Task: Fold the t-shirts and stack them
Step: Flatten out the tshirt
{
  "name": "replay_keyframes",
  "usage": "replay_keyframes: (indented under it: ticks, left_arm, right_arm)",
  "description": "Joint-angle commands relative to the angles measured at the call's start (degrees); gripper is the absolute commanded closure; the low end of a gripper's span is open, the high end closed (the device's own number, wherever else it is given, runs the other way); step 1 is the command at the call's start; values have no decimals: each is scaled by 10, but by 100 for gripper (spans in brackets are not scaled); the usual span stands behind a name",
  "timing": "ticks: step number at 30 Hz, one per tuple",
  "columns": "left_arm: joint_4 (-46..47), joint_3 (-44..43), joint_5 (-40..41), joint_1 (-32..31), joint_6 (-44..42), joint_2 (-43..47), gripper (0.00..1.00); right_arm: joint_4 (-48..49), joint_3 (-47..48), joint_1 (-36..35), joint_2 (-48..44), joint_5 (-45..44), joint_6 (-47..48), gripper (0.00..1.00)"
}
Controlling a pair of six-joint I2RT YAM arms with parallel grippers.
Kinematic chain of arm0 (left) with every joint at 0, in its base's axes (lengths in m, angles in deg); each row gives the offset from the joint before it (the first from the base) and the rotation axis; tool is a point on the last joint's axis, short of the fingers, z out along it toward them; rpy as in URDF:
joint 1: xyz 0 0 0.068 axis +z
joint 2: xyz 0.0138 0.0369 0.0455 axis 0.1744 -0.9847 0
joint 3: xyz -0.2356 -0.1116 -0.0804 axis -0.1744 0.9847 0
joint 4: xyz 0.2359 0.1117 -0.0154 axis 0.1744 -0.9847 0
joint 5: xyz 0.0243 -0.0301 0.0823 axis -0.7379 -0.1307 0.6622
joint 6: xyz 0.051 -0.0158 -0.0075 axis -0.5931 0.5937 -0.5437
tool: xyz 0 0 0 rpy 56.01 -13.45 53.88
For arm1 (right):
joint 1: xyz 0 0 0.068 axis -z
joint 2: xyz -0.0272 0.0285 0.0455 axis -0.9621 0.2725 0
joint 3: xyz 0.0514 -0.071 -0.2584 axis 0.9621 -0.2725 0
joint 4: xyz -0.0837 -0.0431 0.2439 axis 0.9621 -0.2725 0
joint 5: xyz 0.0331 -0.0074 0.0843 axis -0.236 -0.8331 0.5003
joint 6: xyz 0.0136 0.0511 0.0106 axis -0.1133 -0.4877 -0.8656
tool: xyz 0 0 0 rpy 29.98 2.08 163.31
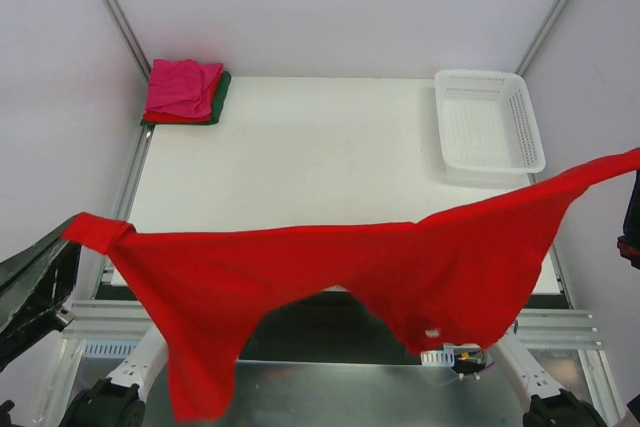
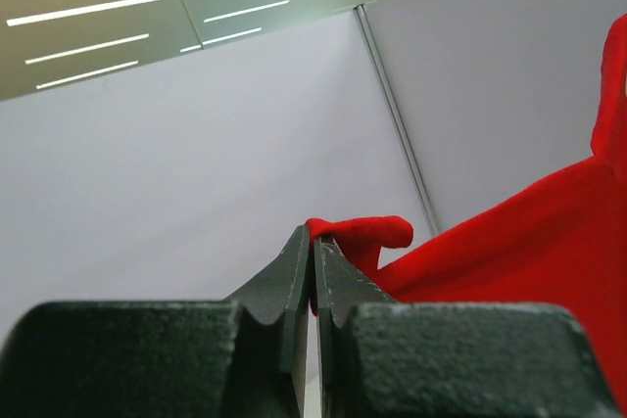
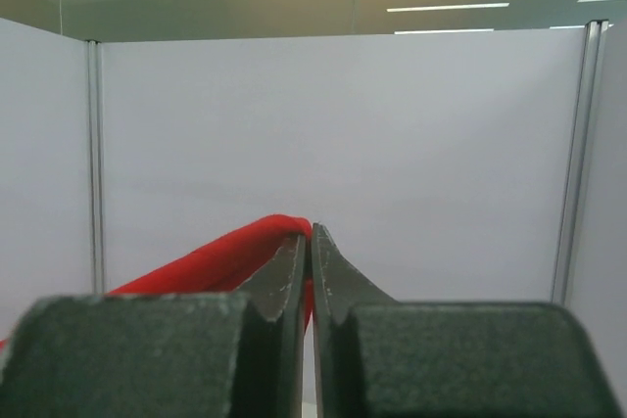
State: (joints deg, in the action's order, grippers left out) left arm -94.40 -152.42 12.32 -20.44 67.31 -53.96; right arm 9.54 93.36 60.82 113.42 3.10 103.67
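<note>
- One large bright red t-shirt hangs in the air, stretched wide between the two arms above the near edge of the counter, clear of its surface.
- Its upper edge runs from a bunched corner at the far left up to a thin, taut end at the far right, so the cloth slopes upward to the right.
- Below that edge the fabric sags. A long flap drops lowest at left of centre, and a broader lobe with a small white spot hangs at right of centre.
- Left gripper: its fingers are pressed together on the bunched left corner, a red fold poking out just past the tips.
- Right gripper: closed tight on the shirt's right end, with red cloth curving out of the pinch to the left.
- Three folded t-shirts lie stacked at the far left corner of the counter: a pink t-shirt on top, a thin red edge under it, and a dark green t-shirt at the bottom, showing along the right side.
- White lattice basket sits at the far right of the counter, well apart from the stack and just behind the raised right end of the held shirt.
</note>
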Motion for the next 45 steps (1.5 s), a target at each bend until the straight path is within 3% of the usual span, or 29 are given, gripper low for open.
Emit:
replay_keyframes:
  ticks: [1, 10, 19, 22, 26, 29, 45]
  left_arm:
    - [6, -3, 23, 5, -6, -63, 100]
    - [79, 49, 150, 5, -106, -251, 100]
    - [252, 327, 259, 5, -101, -442, 100]
    - [284, 368, 309, 5, -105, -532, 100]
    - [303, 343, 371, 5, -118, -688, 100]
    - [304, 309, 386, 5, -119, -755, 100]
    - [329, 140, 435, 4, -171, -912, 100]
  right_arm:
    - [9, 7, 2, 33, -31, 10, 99]
    - [70, -52, 2, 175, -104, 39, 99]
    - [178, -249, 3, 350, -125, -6, 99]
    - [190, -269, 2, 431, -127, -15, 99]
    - [202, -256, 3, 529, -115, -26, 99]
    - [208, -234, 4, 577, -111, -32, 99]
    - [201, -111, 4, 715, -136, -16, 99]
